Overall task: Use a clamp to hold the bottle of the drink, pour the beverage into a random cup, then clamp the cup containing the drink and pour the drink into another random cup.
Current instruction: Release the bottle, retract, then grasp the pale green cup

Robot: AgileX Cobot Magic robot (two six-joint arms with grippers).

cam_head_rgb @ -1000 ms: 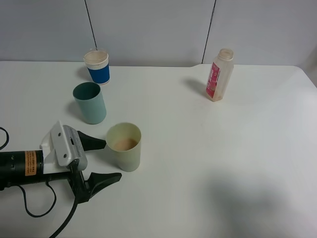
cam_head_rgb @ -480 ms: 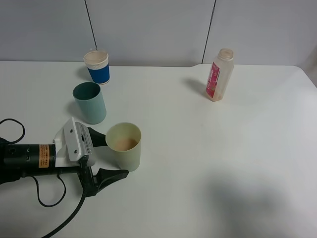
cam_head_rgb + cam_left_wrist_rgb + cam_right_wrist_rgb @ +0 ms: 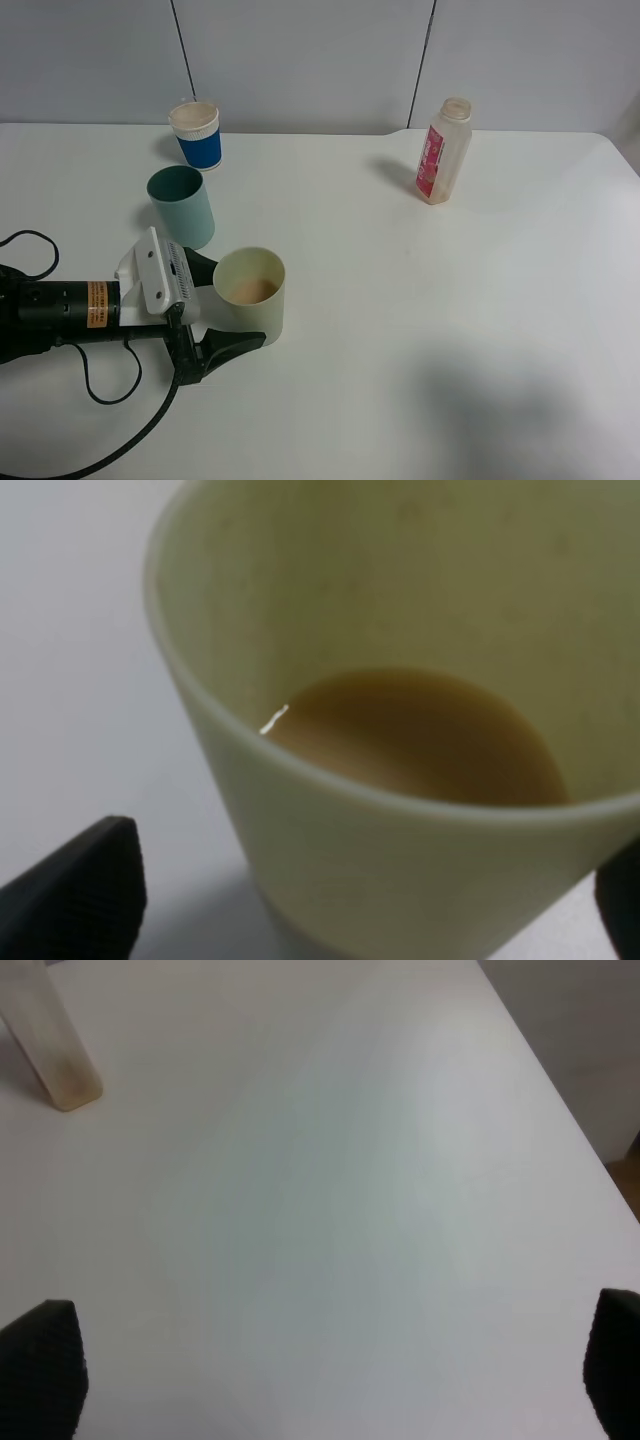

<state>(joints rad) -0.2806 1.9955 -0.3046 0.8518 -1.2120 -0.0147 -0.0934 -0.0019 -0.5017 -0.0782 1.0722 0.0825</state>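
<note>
- You have the first pour behind you, by the look of it: the bottle (image 3: 442,152) stands upright at the far right of the tabletop (image 3: 450,330), well apart from the cups, with no pincer on it.
- The beverage (image 3: 252,290) lies as a shallow peach-tan pool in the bottom of the yellow-green cup (image 3: 255,300), which stands upright near the front left.
- Your left pincer (image 3: 232,305) is wide open, with one finger on each side of that cup. It holds nothing yet, and you cannot tell from these views whether either finger touches the wall.
- What is left for you is to close on the cup, lift it, and tip it into the teal tumbler (image 3: 183,207), which stands just behind and to the left. The blue cup (image 3: 197,133) sits farther back still.
- The left wrist view gives you what the high camera cannot: the cup (image 3: 400,860) fills the space between the black fingertips of the left pincer (image 3: 345,900), and the beverage (image 3: 410,735) covers only the bottom.
- The high camera alone shows you both other cups and where the tumbler lies for the pour.
- Your right pincer (image 3: 328,1365) appears only in its own wrist view. It is fully spread, empty, over bare tabletop, with the foot of the bottle (image 3: 50,1050) at the edge of that picture.
</note>
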